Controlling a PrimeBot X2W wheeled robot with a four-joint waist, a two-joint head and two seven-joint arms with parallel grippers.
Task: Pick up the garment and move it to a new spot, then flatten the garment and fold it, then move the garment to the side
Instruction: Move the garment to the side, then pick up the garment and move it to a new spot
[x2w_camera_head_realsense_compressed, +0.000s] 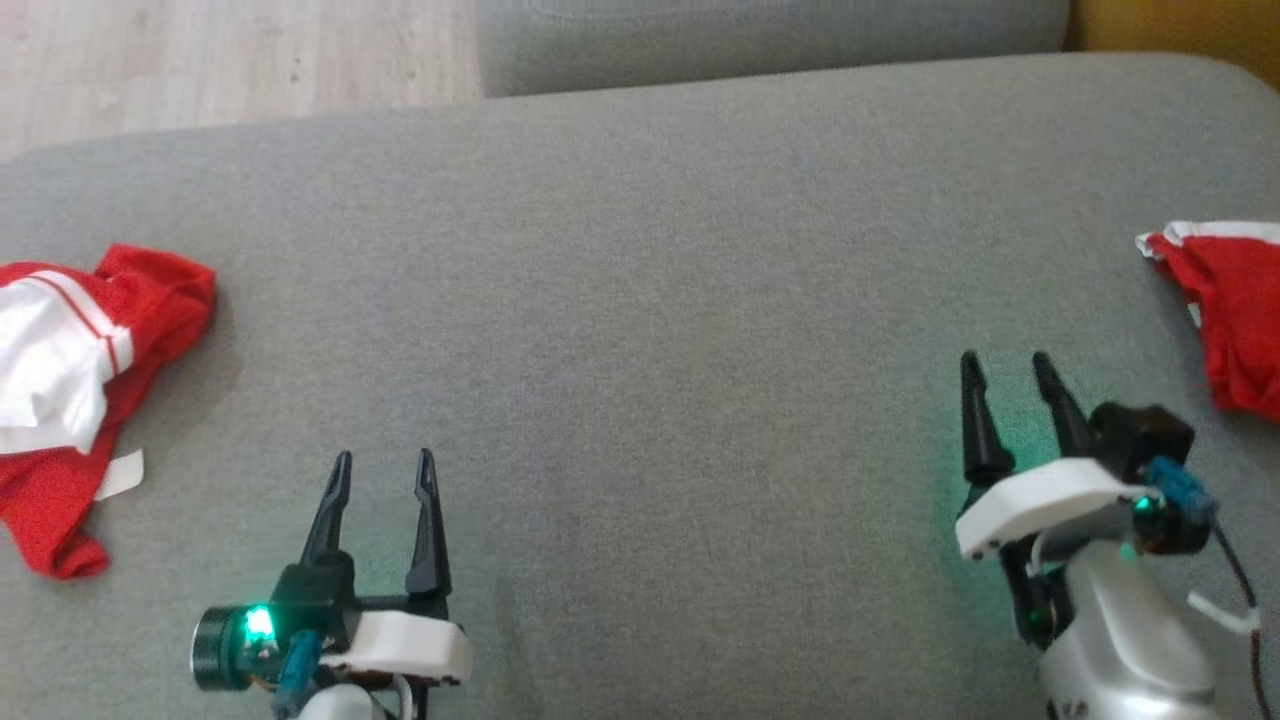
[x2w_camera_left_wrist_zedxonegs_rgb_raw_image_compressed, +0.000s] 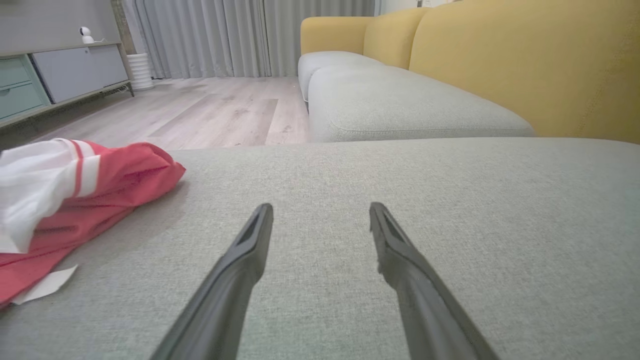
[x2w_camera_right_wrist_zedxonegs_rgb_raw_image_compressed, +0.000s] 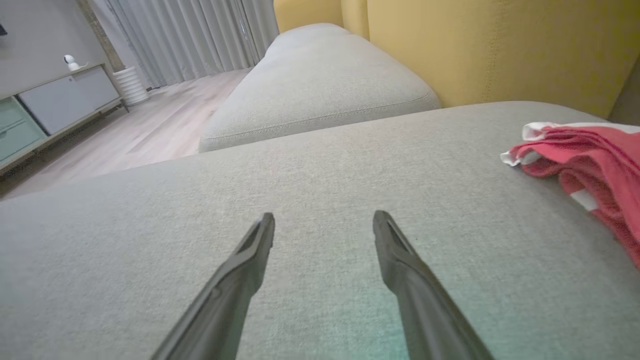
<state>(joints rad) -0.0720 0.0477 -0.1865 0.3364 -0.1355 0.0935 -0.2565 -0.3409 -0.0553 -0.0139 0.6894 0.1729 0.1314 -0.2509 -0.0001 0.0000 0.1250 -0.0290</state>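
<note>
On grey sofa cushion (x2w_camera_head_realsense_compressed: 640, 300), garment (x2w_camera_head_realsense_compressed: 70, 390) lies crumpled at 9 o'clock edge, white sleeve on top, small white tag (x2w_camera_head_realsense_compressed: 122, 474) at hem. Second red cloth (x2w_camera_head_realsense_compressed: 1235, 310) at 3 o'clock edge. Left gripper (x2w_camera_head_realsense_compressed: 385, 455) at 7 o'clock, right gripper (x2w_camera_head_realsense_compressed: 1004, 358) at 4 o'clock; fingers of both spread, holding nothing, clear of both cloths.

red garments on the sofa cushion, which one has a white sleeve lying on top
The garment at the robot's left, near the left gripper: a white sleeve lies across it and a white tag pokes out. The right garment shows mostly red.
</note>
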